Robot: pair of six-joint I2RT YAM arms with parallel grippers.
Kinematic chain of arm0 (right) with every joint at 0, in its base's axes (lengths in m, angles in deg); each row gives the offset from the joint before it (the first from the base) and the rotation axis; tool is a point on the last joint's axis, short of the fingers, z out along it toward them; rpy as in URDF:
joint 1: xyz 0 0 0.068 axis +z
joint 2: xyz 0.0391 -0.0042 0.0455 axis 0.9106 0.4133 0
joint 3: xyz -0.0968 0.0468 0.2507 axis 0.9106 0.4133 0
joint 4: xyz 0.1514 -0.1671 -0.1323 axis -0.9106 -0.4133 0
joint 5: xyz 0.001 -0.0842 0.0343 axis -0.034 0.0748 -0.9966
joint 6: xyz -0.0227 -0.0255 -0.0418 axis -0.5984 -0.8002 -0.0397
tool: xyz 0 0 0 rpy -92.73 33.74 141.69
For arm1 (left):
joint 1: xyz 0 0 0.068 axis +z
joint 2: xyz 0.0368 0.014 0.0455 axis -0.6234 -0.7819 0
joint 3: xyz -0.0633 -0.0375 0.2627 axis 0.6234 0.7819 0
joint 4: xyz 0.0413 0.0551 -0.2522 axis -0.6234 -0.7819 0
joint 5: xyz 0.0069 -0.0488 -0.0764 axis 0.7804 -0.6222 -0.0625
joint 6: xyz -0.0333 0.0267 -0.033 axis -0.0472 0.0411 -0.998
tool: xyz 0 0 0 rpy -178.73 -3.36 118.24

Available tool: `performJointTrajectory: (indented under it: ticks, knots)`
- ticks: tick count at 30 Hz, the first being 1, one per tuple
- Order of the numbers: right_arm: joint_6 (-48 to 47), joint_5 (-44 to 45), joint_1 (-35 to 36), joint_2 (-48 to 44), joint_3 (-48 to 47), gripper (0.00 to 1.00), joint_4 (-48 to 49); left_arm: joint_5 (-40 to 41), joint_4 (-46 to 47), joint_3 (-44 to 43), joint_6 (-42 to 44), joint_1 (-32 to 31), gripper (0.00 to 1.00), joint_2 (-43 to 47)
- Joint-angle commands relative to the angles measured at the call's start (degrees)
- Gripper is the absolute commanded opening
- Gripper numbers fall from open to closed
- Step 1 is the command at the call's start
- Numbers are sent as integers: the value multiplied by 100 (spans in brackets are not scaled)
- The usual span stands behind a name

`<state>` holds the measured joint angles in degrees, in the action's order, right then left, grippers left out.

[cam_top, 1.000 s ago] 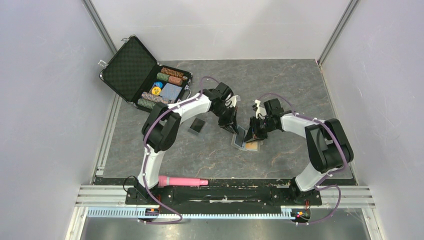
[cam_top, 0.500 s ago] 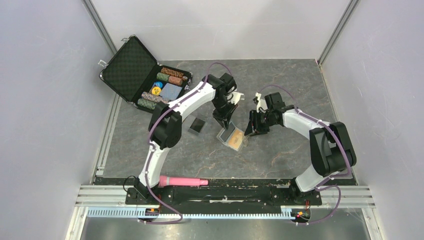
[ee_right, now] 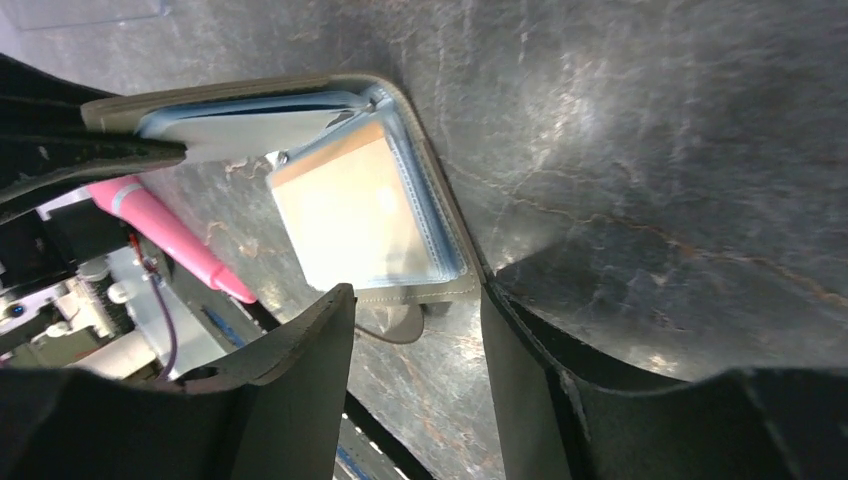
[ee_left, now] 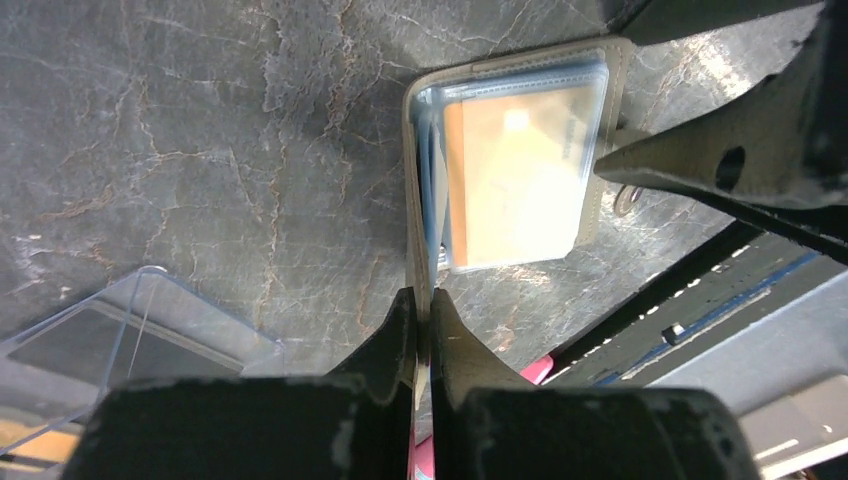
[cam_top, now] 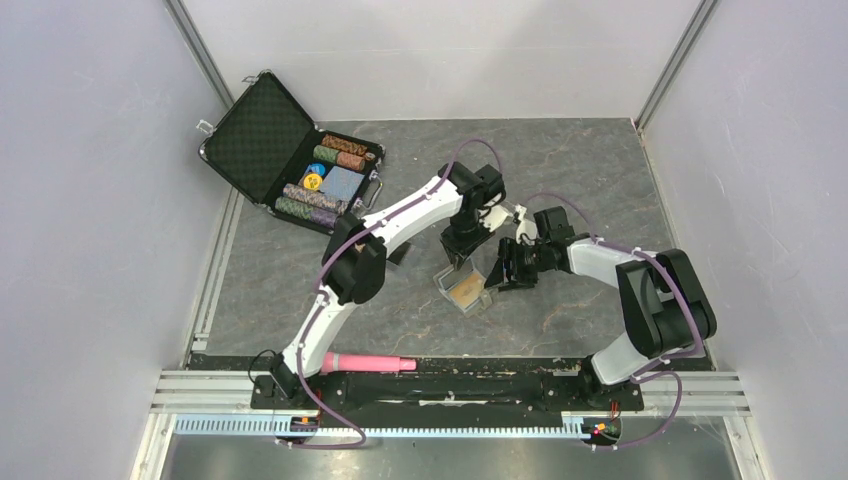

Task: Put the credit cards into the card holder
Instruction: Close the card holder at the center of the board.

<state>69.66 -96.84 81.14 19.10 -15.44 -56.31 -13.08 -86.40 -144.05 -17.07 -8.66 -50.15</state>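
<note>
The taupe card holder (cam_top: pixel 466 290) lies open on the table, light blue inside. An orange-gold credit card (ee_left: pixel 510 170) sits in its clear sleeve. My left gripper (ee_left: pixel 422 300) is shut on the edge of the holder's raised cover, and it shows from above (cam_top: pixel 452 258) just behind the holder. My right gripper (ee_right: pixel 415 290) is open, its fingers apart on either side of the holder's small closing tab (ee_right: pixel 395 325), touching nothing; from above it sits (cam_top: pixel 497 272) just right of the holder. A black credit card (ee_left: pixel 90 345) in a clear plastic box lies on the table to the left.
An open black case of poker chips (cam_top: pixel 290 160) stands at the back left. A pink marker (cam_top: pixel 368 362) lies on the base rail at the near edge. Grey walls close in both sides of the marbled table (cam_top: pixel 560 160).
My left gripper has turned, keeping hold of the holder's cover, and the holder has shifted left and toward the middle. My right gripper has opened wider.
</note>
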Motion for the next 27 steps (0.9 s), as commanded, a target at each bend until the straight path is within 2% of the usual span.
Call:
performJointTrajectory:
  ticks: [1,6,10,13,22,25,27]
  knots:
    - [456,-457,90,-5,470,52,723,578,211,-340,42,-164,8,-92]
    - [793,-791,257,-10,575,48,917,716,314,-650,-256,-173,12,-212]
    - [1345,-1163,361,-78,815,45,1486,257,427,-733,-428,-182,18,-282]
    - [1455,-1218,329,-173,829,45,1517,102,453,-606,-444,-225,22,-263]
    - [1491,-1224,-64,-488,890,45,1515,-738,1276,783,-549,-244,35,557]
    - [1491,-1252,-120,-481,917,44,1517,-930,1462,1066,-782,-244,37,748]
    - [1496,-1220,-159,-523,931,43,1518,-914,1533,1207,-858,-244,33,848]
